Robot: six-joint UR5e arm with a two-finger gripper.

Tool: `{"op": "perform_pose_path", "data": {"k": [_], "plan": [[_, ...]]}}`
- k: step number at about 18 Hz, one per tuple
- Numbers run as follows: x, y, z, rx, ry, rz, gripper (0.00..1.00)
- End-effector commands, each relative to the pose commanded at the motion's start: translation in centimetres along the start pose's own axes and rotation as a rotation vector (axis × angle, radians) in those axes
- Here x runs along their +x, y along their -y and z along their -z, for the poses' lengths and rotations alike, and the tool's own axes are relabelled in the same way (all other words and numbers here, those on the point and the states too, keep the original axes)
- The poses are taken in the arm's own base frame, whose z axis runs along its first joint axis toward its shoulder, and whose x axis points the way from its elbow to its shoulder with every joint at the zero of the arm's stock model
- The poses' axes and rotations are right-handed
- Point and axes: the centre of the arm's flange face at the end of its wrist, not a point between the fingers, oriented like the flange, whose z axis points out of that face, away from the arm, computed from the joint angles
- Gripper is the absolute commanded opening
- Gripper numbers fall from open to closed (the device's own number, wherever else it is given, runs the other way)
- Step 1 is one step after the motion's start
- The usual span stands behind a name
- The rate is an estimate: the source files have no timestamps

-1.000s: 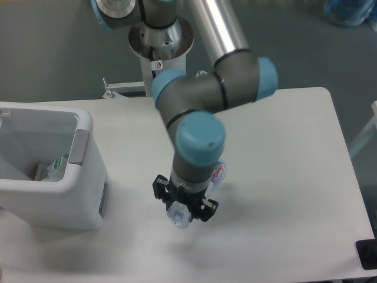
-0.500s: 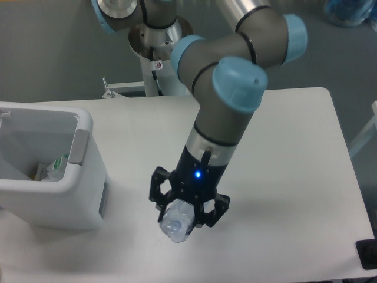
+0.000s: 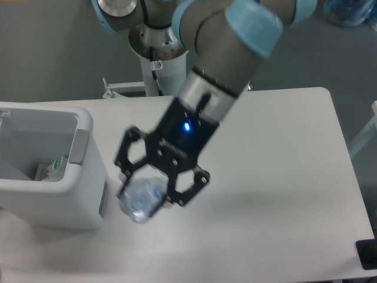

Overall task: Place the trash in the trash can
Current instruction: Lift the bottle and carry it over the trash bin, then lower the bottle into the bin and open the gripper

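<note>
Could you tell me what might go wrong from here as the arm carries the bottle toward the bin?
The bottle hangs high, but still beside the bin rather than above its opening, so it may strike the side if let go too soon. The gripper seems to clamp it only partway along, so a knock could shake it loose onto the table.

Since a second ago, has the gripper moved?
Yes. The gripper, holding the bottle, has moved left toward the trash can and appears raised off the table.
</note>
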Motion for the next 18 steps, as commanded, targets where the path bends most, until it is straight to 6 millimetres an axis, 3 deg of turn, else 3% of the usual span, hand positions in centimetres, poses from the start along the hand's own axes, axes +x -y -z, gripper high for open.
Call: {"op": "perform_pose_path", "data": {"k": [3,6,13,18], "plan": [[4.3,1.7,1.9,0.060,-0.060,-0.029,0.41],[6.8,2.3,2.5,0.089,-0.108,-0.048,0.42],[11.2,0.3,-1.3,0.045,-0.194,-0.048,0.45],[11.4,-1.5,-3.6,0.031,-0.220,-0.051,0.45]]}}
